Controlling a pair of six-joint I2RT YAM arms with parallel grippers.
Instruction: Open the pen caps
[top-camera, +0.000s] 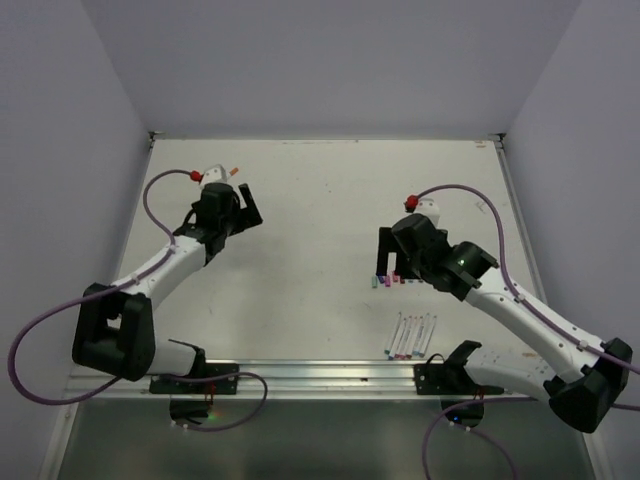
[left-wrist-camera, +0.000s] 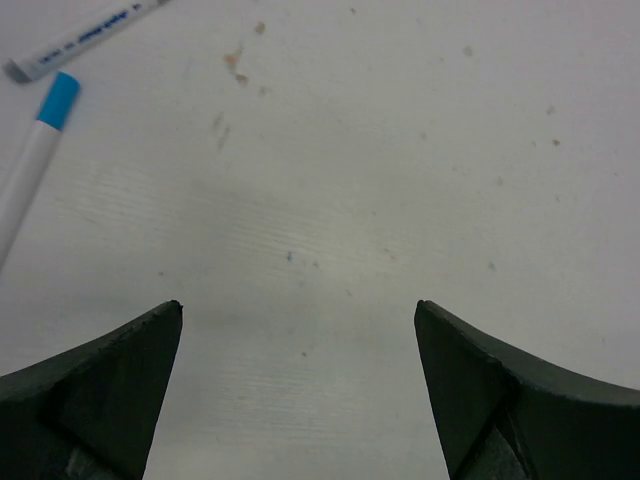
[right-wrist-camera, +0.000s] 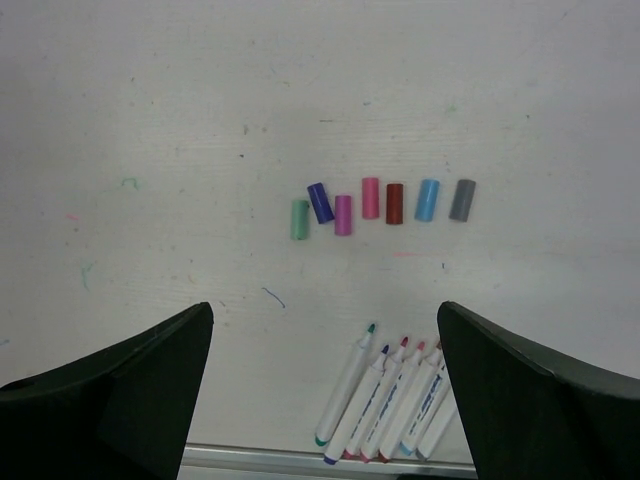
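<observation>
Right gripper (right-wrist-camera: 322, 310): jaws wide apart, empty, pointing down at surface (right-wrist-camera: 150, 120)
Pen caps (right-wrist-camera: 380, 203): seven in a row, beyond jaws
Pens (right-wrist-camera: 385, 400): uncapped, bunched nearer edge
Left gripper (left-wrist-camera: 298, 305): jaws spread, empty, arm stretched far-left

light: bright, even, diffuse | shadows: soft, faint | focus: top view sharp, wrist foregrounds soft

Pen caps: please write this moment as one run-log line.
pen caps: seven lying loose | pens nearby: uncapped | left gripper: open, empty | right gripper: open, empty
</observation>
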